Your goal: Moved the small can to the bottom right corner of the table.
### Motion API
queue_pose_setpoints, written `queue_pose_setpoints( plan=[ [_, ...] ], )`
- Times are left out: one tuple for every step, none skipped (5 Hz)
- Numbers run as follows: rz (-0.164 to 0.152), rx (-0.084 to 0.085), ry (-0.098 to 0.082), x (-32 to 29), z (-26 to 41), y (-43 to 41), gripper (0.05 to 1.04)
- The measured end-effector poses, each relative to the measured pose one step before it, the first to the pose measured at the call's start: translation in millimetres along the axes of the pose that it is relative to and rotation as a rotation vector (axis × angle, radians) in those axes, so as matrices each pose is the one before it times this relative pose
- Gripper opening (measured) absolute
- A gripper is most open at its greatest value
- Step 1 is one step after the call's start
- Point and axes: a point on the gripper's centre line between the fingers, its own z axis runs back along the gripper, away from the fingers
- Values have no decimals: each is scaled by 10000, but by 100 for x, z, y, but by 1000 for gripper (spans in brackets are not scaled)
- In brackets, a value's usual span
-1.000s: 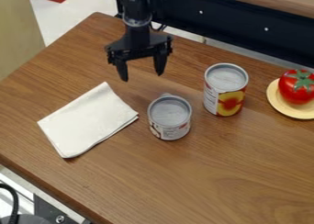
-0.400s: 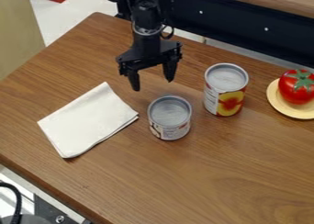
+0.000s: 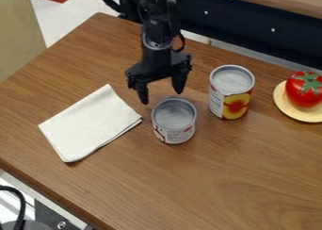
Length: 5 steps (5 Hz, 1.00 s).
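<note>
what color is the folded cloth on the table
Plain off-white, the cloth shows best in the camera view.

And there's the small can (image 3: 174, 123), upright on the surface (image 3: 232, 177)!
It's a squat, round one, grey metal top facing up inside a raised rim, pale label wrapped round the side with dark reddish patches, and it's standing near the middle, between the folded white cloth (image 3: 91, 125) and the taller can (image 3: 231, 93), touching neither.
</note>
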Motion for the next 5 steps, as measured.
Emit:
queue_pose_setpoints(
  plan=[
    [101, -3, -41, -261, -139, -21, 997],
    [56, 100, 225, -1067, -357, 261, 997],
    [223, 238, 133, -1349, -480, 504, 997],
    [825, 293, -152, -1586, -261, 485, 997],
    [570, 102, -130, -1692, 261, 147, 997]
  ],
)
